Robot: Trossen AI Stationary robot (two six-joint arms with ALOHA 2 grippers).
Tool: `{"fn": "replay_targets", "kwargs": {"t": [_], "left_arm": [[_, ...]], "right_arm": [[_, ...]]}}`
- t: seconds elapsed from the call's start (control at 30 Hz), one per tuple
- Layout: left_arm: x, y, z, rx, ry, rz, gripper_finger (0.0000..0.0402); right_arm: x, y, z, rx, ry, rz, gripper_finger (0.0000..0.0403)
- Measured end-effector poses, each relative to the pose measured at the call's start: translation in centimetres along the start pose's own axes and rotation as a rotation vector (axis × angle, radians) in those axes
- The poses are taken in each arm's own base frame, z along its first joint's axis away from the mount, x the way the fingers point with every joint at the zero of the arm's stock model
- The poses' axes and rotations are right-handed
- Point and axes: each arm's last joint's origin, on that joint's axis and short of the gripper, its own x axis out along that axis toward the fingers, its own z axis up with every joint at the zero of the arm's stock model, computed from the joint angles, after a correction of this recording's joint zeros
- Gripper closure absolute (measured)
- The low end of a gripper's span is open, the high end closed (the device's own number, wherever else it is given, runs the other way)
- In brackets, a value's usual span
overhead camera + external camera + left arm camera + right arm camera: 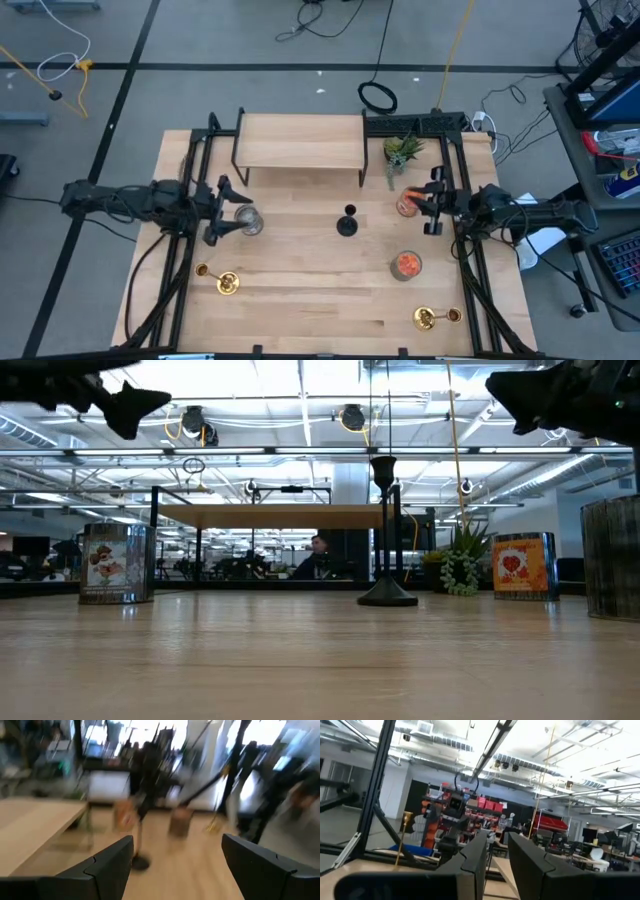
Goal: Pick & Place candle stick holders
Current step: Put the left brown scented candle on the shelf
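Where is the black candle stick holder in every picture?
High view: the black candle stick holder stands mid-table, in front of the wooden shelf.
Low view: it stands upright at centre, before the shelf.
Left wrist view: blurred, a dark stem and base, beyond the left gripper.
Right wrist view: not in it.
Shared landmark: the wooden shelf.

From overhead we look straight down on the counter (300,290); from counter height, level across it. Both views share the black candle stick holder (347,222), frame centre.
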Motion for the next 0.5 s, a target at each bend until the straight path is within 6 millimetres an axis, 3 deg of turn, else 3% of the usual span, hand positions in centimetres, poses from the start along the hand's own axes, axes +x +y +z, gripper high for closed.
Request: {"fn": "replay_targets", "kwargs": {"t": [0.27,0.5], "left_arm": [[0.9,0.0,4.0,0.002,0.447,0.186,0.0094],[2.2,0.0,2.0,-0.082,0.768,0.219,0.0118]], "right_arm": [[0.6,0.1,-0.5,0.0,0.021,0.007,0.0325],[0.8,0.2,-1.0,0.006,0.057,0.016,0.0325]]}}
